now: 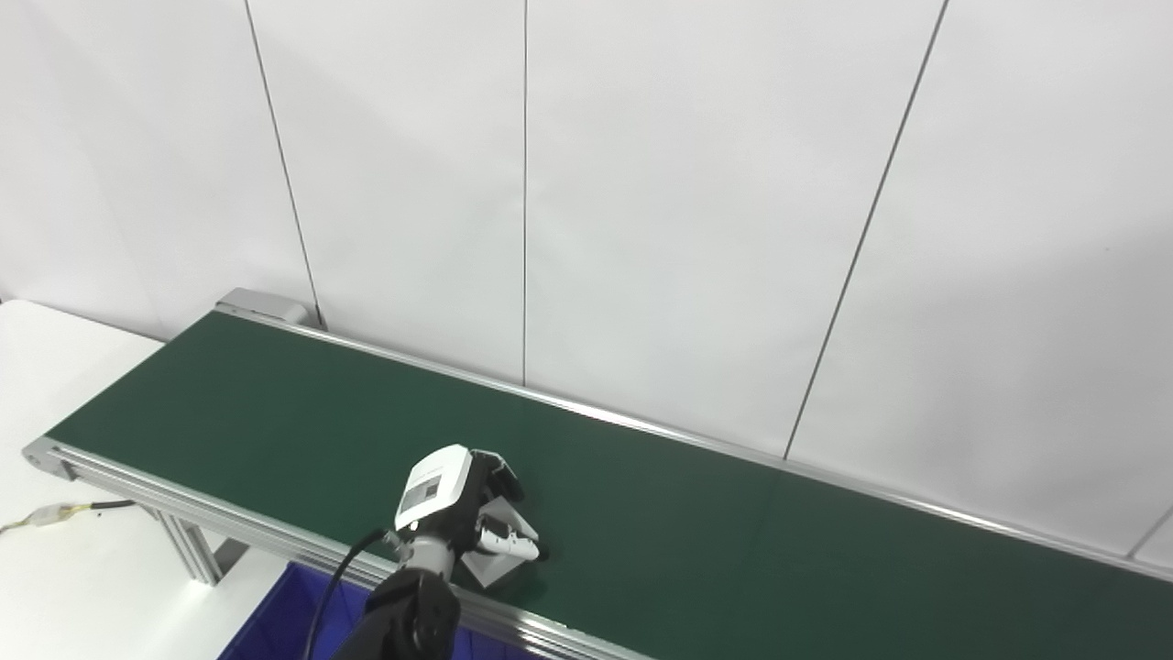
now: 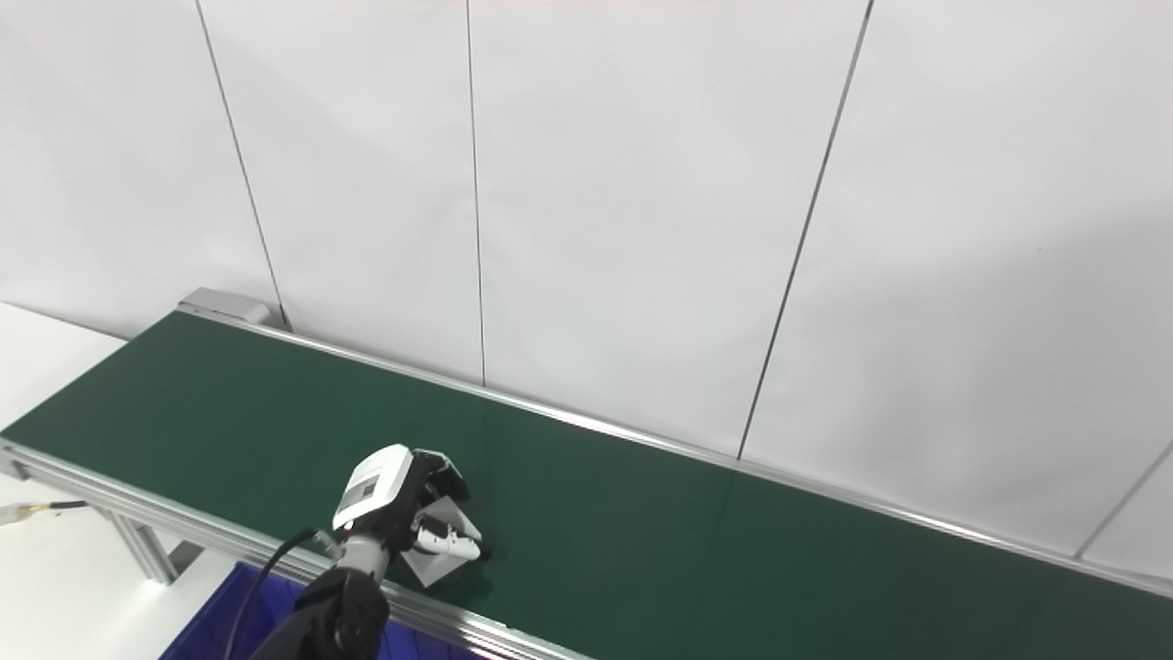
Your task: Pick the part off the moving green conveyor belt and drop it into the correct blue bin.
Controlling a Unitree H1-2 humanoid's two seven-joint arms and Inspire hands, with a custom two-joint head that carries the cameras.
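A light grey, flat part (image 1: 492, 566) lies on the green conveyor belt (image 1: 751, 541) close to its near rail; it also shows in the right eye view (image 2: 436, 563). My left hand (image 1: 455, 507) reaches over the rail and sits on the part, with the fingers curled over its far side and the thumb across its top. The hand covers most of the part, which still rests on the belt. A blue bin (image 1: 275, 628) stands below the near rail, under my left arm. My right hand is not in view.
The belt runs from the far left to the lower right along a white panel wall. A white table (image 1: 55, 385) lies to the left, with a cable and yellow connector (image 1: 50, 516) on it. An aluminium conveyor leg (image 1: 188, 548) stands beside the bin.
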